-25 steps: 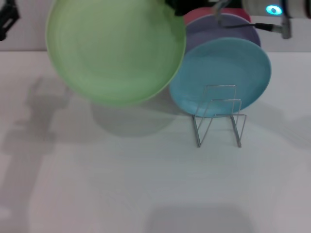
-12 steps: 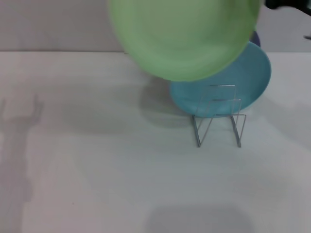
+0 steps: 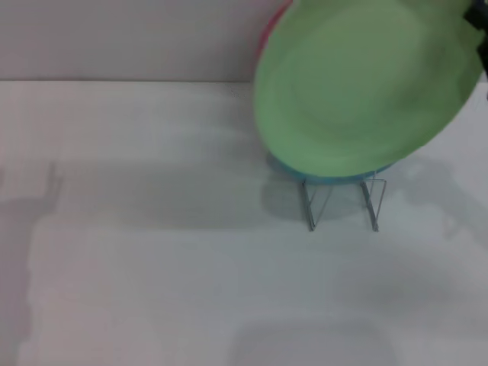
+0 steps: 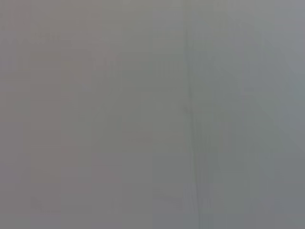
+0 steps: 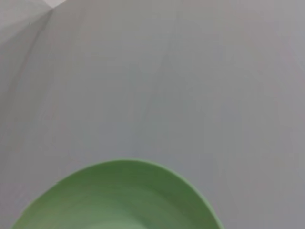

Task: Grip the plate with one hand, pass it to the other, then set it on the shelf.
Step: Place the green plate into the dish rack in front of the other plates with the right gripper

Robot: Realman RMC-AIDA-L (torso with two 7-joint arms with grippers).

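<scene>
Head view: the green plate [image 3: 358,84] hangs tilted in the air, face toward me, just in front of and above the wire rack [image 3: 343,200]. My right gripper [image 3: 479,30] shows only as a dark sliver at the plate's far right rim; I judge it carries the plate there, but the fingers are hidden and I cannot tell how they stand. The rack's slots look partly filled. A turquoise plate [image 3: 335,177] peeks out behind the green one, with a pink rim [image 3: 268,34] farther back. Left gripper is not in sight.

Left wrist view: blank grey surface, nothing to note.

Right wrist view: the plate's curved edge [image 5: 119,200] sits close under my wrist, probably the white wall [image 5: 167,86] beyond it.

Handling, my guess: light, stiff plastic, matte but smooth, so it could pivot in a rim pinch. Best hold is the rim, opposite the edge going between the loops. The rack is narrow; the plate may tip it.
</scene>
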